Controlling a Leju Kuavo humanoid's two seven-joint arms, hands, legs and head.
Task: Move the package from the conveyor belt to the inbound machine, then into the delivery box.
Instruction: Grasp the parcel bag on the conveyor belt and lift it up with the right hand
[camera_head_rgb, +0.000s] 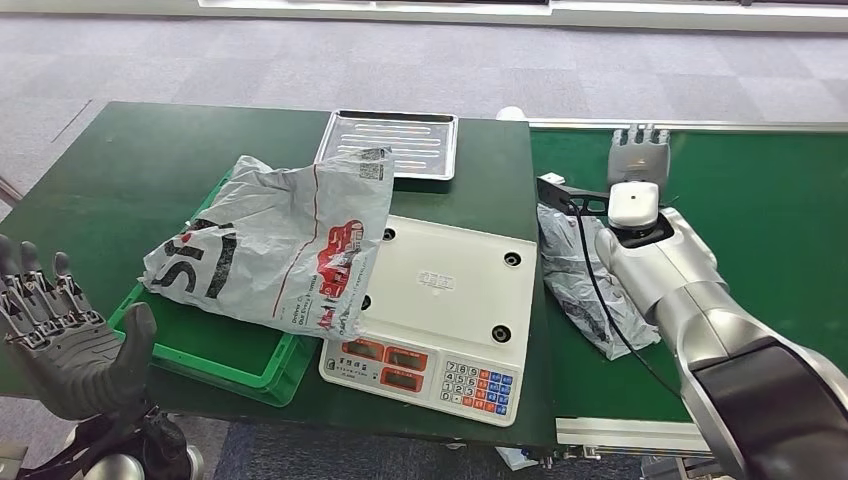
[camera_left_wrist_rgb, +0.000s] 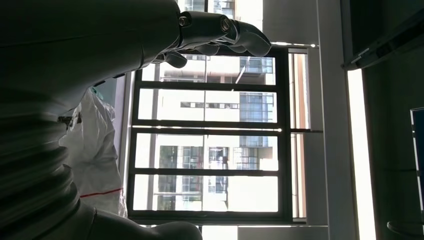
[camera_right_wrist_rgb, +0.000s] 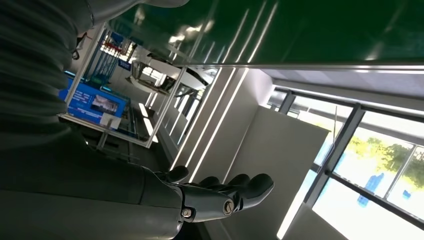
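Two packages are visible in the head view: a white package (camera_head_rgb: 275, 250) with red and black print, lying across the green crate (camera_head_rgb: 215, 355) with its right edge overlapping the scale (camera_head_rgb: 445, 310), and a grey package (camera_head_rgb: 580, 275) on the conveyor belt (camera_head_rgb: 770, 220), at 3 o'clock from the scale. Right robot hand (camera_head_rgb: 638, 152) reaches over the belt, at 1 o'clock from the grey package; fingers extended, holding nothing, clear of the package. Left robot hand (camera_head_rgb: 55, 335) is raised at 8 o'clock from the crate, off the table (camera_head_rgb: 130, 165) edge, palm forward, fingers spread, empty. Metal tray (camera_head_rgb: 390, 143) lies at 12 o'clock from the scale, on the table. Scale keypad (camera_head_rgb: 480, 385) faces the robot.
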